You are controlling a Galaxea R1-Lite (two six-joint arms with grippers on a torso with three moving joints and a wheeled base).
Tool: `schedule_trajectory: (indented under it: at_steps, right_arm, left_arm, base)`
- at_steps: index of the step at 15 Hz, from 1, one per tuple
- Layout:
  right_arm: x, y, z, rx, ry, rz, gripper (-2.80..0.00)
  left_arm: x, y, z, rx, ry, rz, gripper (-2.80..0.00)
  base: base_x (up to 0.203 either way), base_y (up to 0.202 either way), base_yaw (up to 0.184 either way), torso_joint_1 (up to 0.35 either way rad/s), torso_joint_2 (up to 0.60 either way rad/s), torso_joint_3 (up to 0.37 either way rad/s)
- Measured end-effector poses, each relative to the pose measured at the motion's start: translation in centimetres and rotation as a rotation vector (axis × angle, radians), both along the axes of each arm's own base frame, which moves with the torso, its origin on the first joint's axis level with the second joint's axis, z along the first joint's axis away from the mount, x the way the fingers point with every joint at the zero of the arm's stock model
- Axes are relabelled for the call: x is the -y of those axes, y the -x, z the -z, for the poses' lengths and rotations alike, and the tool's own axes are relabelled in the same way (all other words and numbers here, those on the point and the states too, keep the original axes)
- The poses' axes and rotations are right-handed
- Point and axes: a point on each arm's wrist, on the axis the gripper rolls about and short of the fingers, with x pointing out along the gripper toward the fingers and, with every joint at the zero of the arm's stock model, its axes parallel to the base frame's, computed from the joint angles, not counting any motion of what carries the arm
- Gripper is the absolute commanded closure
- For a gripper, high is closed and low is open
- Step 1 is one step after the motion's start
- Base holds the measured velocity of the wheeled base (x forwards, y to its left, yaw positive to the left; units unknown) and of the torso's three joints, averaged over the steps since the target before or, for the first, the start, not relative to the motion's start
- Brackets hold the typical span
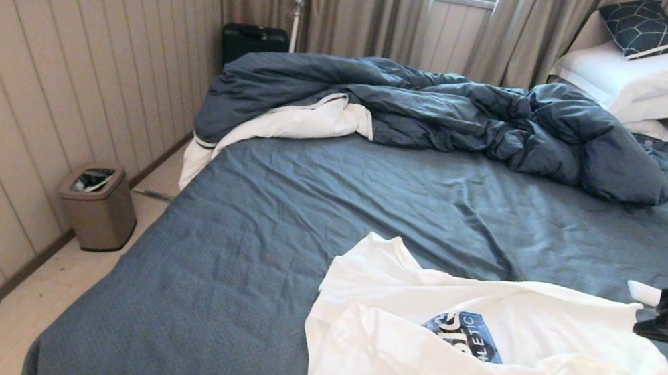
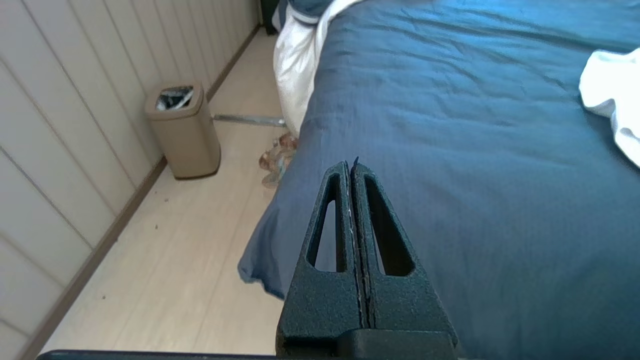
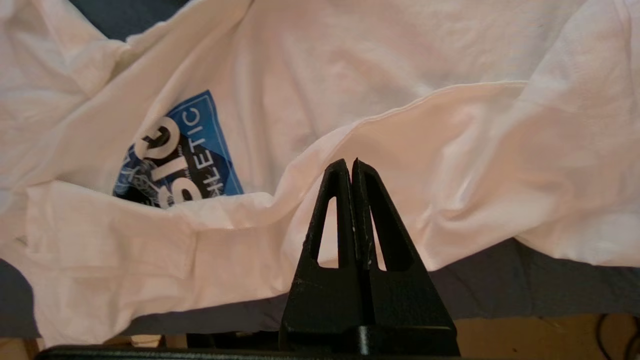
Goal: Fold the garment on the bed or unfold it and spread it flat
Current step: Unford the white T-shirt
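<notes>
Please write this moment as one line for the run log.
garment: white T-shirt rumpled on bed | right gripper: shut, empty, over shirt | left gripper: shut, moving over bed's edge

Black textured tool (image 3: pixel 352 165), slotted triangular fingers (image 3: pixel 330 220).

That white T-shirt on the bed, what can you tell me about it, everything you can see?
The white T-shirt looks like soft thin cotton, with a blue and black printed patch reading partly "LETIC". It lies crumpled and partly folded over itself on the bed, on the dark blue-grey sheet at the near right side, one fold covering part of the print. The right hand, fingers shut and empty, is above the shirt's near edge; whether it touches the cloth cannot be told.
</notes>
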Motion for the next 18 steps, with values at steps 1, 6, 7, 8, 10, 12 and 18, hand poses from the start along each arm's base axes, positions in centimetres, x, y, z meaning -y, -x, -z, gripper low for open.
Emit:
schedule_trajectory:
  at_steps: [1,6,7,8,10,12,18]
  right_arm:
    - [-0.3,0.6,0.3,-0.009,-0.024,0.011,0.00]
    - [-1.5,3.5,0.3,-0.001,-0.056,0.013,0.00]
    - [-1.6,3.8,0.2,0.006,-0.052,0.013,0.00]
    - [-1.7,4.0,0.0,0.013,-0.049,0.013,0.00]
    - [-1.6,4.1,-0.5,0.030,-0.038,0.021,0.00]
    - [-1.2,4.1,-0.7,0.041,-0.033,0.035,0.00]
    - [0.8,2.7,-0.8,0.052,-0.063,0.062,0.00]
  left_arm:
    - [0.0,0.1,-0.2,-0.018,0.002,0.000,0.00]
    - [0.3,-0.2,-9.0,-0.122,0.045,0.119,0.00]
    - [0.4,-1.7,-10.4,-0.206,0.060,0.169,0.00]
    - [0.5,-3.4,-11.6,-0.286,0.074,0.219,0.00]
    - [1.0,-8.2,-13.2,-0.490,0.106,0.322,0.00]
    - [2.6,-13.2,-14.5,-0.659,0.134,0.434,0.00]
    - [13.3,-23.9,-13.6,-0.951,0.164,0.755,0.00]
  base:
    - [0.000,0.000,0.000,0.000,0.00,0.000]
    - [0.000,0.000,0.000,0.000,0.00,0.000]
    - [0.000,0.000,0.000,0.000,0.00,0.000]
    - [0.000,0.000,0.000,0.000,0.00,0.000]
    - [0.000,0.000,0.000,0.000,0.00,0.000]
    - [0.000,0.000,0.000,0.000,0.00,0.000]
    - [0.000,0.000,0.000,0.000,0.00,0.000]
